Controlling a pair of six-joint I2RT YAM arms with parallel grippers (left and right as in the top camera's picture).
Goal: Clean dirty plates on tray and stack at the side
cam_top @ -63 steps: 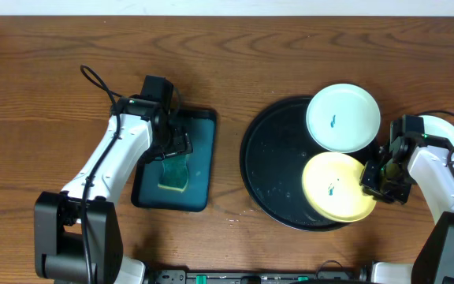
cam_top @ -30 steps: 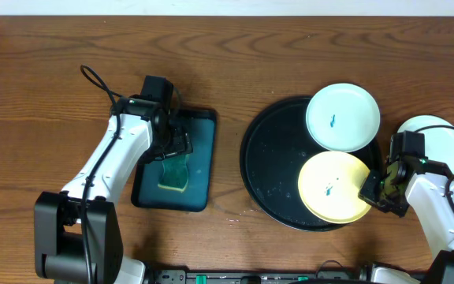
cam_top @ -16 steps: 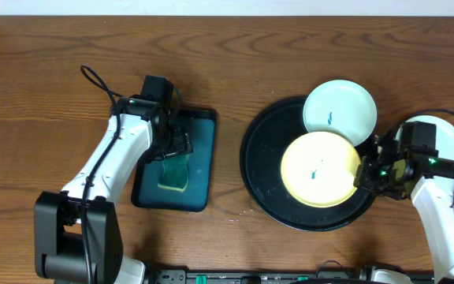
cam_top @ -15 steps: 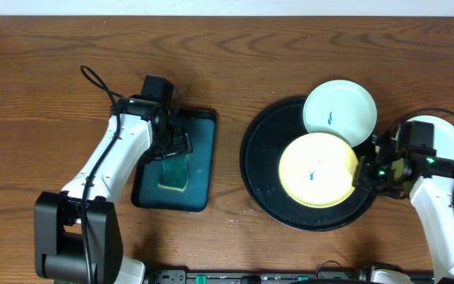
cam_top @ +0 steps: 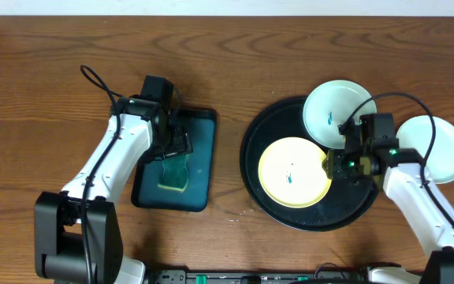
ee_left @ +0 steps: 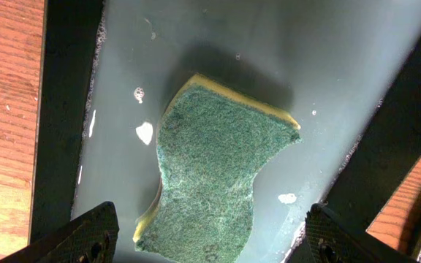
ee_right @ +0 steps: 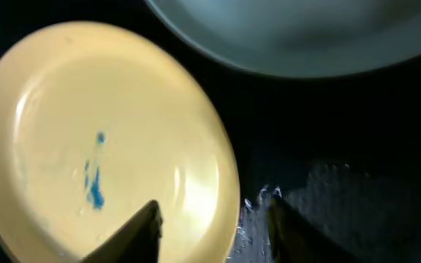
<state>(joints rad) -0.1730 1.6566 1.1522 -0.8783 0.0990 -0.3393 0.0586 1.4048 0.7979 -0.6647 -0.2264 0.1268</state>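
**Overhead:** The yellow plate lies flat in the middle of the tray, with a blue smear at its centre. The far mint plate, also smeared, overlaps the tray's far right rim. The right mint plate sits on the table just right of the tray and looks clean. Your right gripper is at the yellow plate's right edge. Your left gripper hangs over the teal tray, just beyond the sponge.

**Left wrist:** The jaws are spread wide and hold nothing. The sponge lies in the wet tray between the fingers, untouched.

**Right wrist:** The jaws are partly apart and straddle the yellow rim, with one finger over the plate and the other over the black tray. No clamp shows, and you cannot tell whether either finger touches.

**Step and next move:** You are likely readying the yellow plate for wiping. Next, lower the left gripper, close it on the sponge and carry it across. Steady the plate with the right gripper so it doesn't skate on the glossy tray.
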